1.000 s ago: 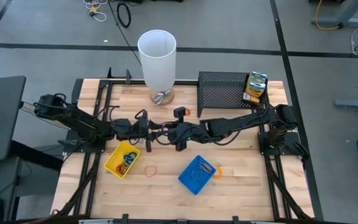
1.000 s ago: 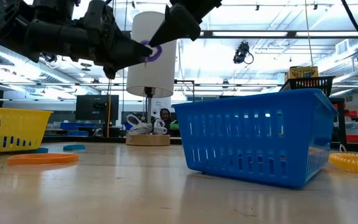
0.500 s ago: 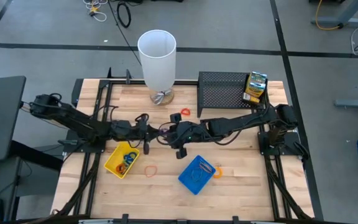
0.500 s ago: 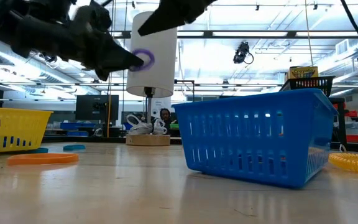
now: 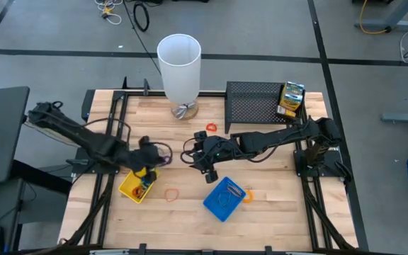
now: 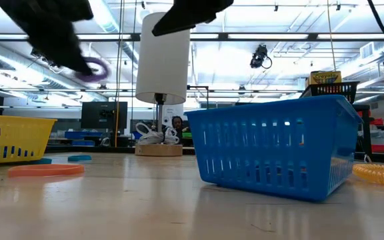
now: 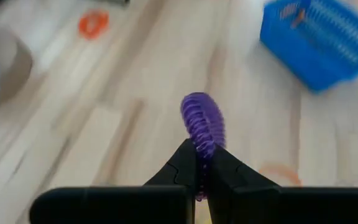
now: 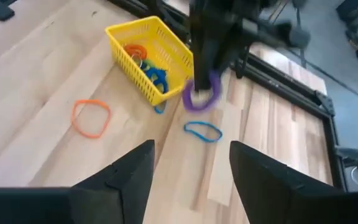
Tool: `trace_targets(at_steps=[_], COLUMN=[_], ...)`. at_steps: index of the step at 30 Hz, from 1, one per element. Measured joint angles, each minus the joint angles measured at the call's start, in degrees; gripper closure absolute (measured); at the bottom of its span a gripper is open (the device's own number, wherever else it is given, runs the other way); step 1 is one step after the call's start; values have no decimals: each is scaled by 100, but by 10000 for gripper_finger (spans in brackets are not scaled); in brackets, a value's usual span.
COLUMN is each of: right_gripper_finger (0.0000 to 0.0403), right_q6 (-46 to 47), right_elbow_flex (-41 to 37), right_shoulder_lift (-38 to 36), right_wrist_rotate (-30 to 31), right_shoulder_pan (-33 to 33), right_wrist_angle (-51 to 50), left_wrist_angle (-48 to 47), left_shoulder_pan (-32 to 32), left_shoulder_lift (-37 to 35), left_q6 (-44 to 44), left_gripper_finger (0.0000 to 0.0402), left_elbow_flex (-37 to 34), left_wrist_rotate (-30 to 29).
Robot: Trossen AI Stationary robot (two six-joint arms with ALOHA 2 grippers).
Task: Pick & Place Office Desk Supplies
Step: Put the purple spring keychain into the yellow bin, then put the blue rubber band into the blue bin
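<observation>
The left pincer [image 7: 204, 163] is squeezed shut on a purple band [image 7: 202, 123], holding it up in the air by its edge. It hangs just beside the yellow tray [image 5: 139, 183], which sits near the front left part of the table [image 5: 275, 205] and already has a few bands in it. The job now looks like dropping the purple band into that yellow tray. To do it well, the left pincer should go right over the middle of the tray, come down low, and only then let go, so the bouncy band does not hop over the wall. The right pincer [image 8: 191, 163] is half open and holds nothing. It hovers near the middle of the table, close behind the blue tray [image 5: 224, 198]. An orange band [image 5: 171, 191] lies on the table between the two trays, and a blue band [image 8: 203, 130] lies close beside the yellow tray. These loose bands look like they are next to be picked up.
</observation>
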Motion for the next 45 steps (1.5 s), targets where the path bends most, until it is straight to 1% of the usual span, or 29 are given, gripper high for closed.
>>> trace_targets(at_steps=[2,4,6,8,10,13,15,17,20,26,30,33,37,41,43,45], right_gripper_finger=[193,200,205,209,210,211,211,211,211,211,211,211,211,211,211,211], right_q6=[40,47,47,103,169,176,176,180,192,291,301,300,283,280,284,296], right_elbow_flex=[0,0,0,0,0,0,0,1,0,0,0,0,0,0,0,0], right_shoulder_lift=[0,0,0,0,0,0,0,0,0,0,0,0,0,0,0,2], right_wrist_rotate=[0,0,0,-1,-31,-46,-46,-46,-47,-70,-70,-68,-69,-127,-127,-127], right_shoulder_pan=[0,0,0,-16,-32,-48,-50,-50,-49,-48,-48,-48,-48,-48,-48,-48], right_wrist_angle=[-83,-241,-414,-511,-555,-555,-559,-566,-593,-713,-767,-767,-762,-728,-724,-725], left_wrist_angle=[-898,-1783,-2303,-2572,-2601,-2625,-2609,-2626,-2692,-2702,-2705,-2759,-3022,-3222,-3260,-3286], left_shoulder_pan=[-249,-455,-633,-772,-876,-963,-992,-998,-998,-1027,-1188,-1281,-1400,-1289,-1106,-859], left_shoulder_lift=[104,227,387,564,815,1196,1443,1618,1745,1655,1504,1348,1247,1246,1246,1246], left_q6=[-513,-1059,-1532,-1890,-2131,-2289,-2311,-2349,-2395,-2394,-2390,-2383,-2274,-1833,-1592,-1358], left_gripper_finger=[388,388,388,388,388,388,382,358,313,235,196,178,173,183,193,210], left_elbow_flex=[341,577,682,646,607,567,563,563,563,563,563,583,791,1014,1028,1028], left_wrist_rotate=[76,330,643,967,1214,1567,1685,1700,1570,1503,1484,1278,469,-271,-641,-827])
